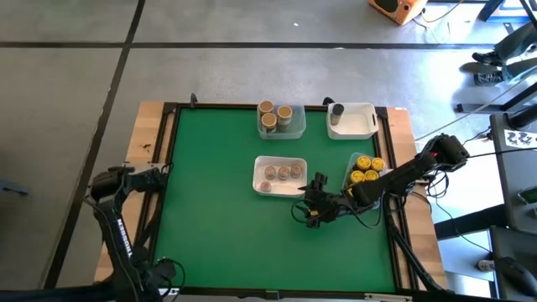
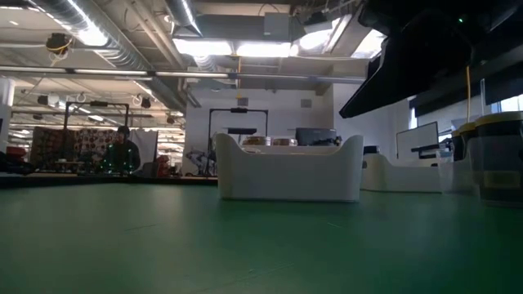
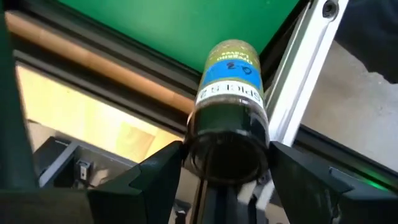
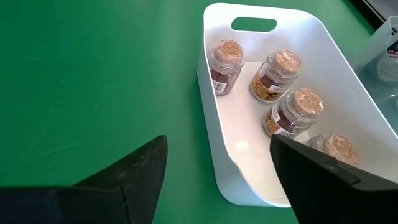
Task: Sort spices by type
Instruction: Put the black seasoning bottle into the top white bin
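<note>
Left fingers [image 3: 227,180] are clamped on a spice jar [image 3: 229,118], one finger either side of the dark lid end, jar body poking out forward past the tips; the arm is moving at the left edge of the surface [image 1: 218,226], over the wooden rim, so this jar looks picked and waiting to be dropped with its type. Which tray it belongs in I can't tell; the blue label only partly reads. Right fingers [image 4: 217,180] are spread wide with nothing between them, hovering low over the green, pointed at the white tray [image 4: 214,124] just ahead of the tips. That tray holds four cork-topped jars [image 4: 285,68] in a loose row, all the same type, so grouping here looks done and the empty fingers suggest a release or a reach for the next jar, can't say which. Beyond it, a clear tray [image 1: 294,124] with three tan-lidded jars [image 1: 268,122], another white tray [image 1: 361,127] with one grey-lidded jar [image 1: 337,110], and a cluster of yellow-lidded jars [image 1: 365,170] beside the right arm. Each colour kept together, so sorting seems mostly done.
</note>
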